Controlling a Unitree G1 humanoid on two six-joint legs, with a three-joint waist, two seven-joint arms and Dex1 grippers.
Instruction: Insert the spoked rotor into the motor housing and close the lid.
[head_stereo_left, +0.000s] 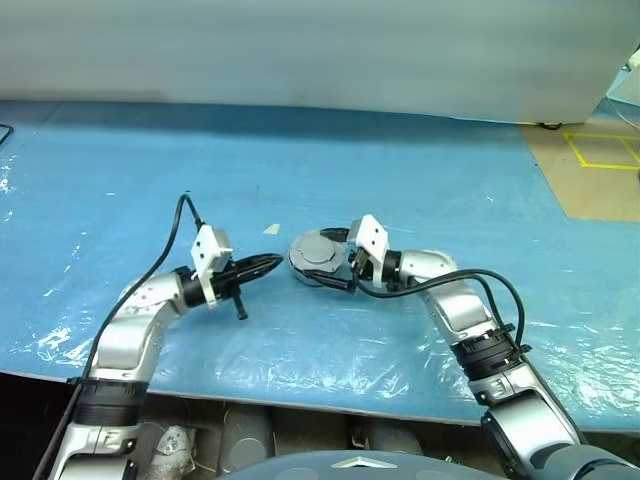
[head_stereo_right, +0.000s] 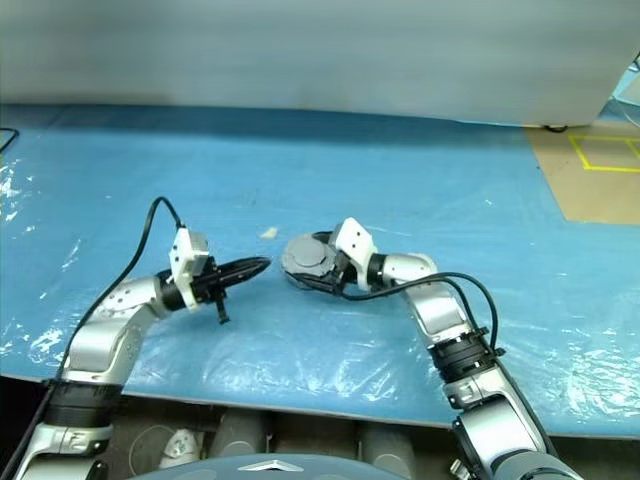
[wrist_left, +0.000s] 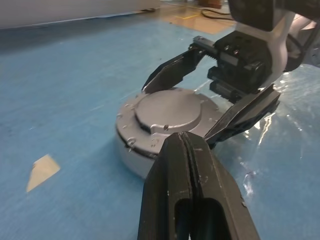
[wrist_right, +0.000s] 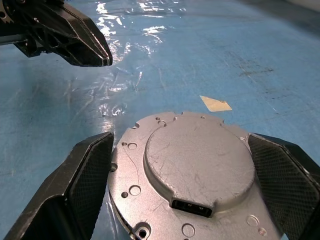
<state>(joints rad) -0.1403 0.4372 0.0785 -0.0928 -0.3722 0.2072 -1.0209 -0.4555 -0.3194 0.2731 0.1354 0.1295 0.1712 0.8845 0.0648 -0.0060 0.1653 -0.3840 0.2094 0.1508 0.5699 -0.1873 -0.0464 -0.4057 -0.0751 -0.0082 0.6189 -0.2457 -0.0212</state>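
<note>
A round silver lid (head_stereo_left: 318, 254) with a raised centre lies flat on the motor housing (wrist_left: 131, 159), whose grey side wall shows beneath it. Together they rest on the blue sheet. The spoked rotor is hidden. My right gripper (wrist_right: 180, 139) is open, one black finger (wrist_right: 87, 175) on each side of the lid's rim, reaching in from the right. My left gripper (head_stereo_left: 275, 261) is shut with nothing in it. Its tip (wrist_left: 182, 137) points at the housing from a short way to the left.
A small beige tape scrap (head_stereo_left: 271, 229) lies on the blue plastic sheet (head_stereo_left: 150, 170) just behind the left gripper's tip. Yellow floor markings (head_stereo_left: 600, 150) show at the far right. The table's front edge (head_stereo_left: 300, 395) runs close below both arms.
</note>
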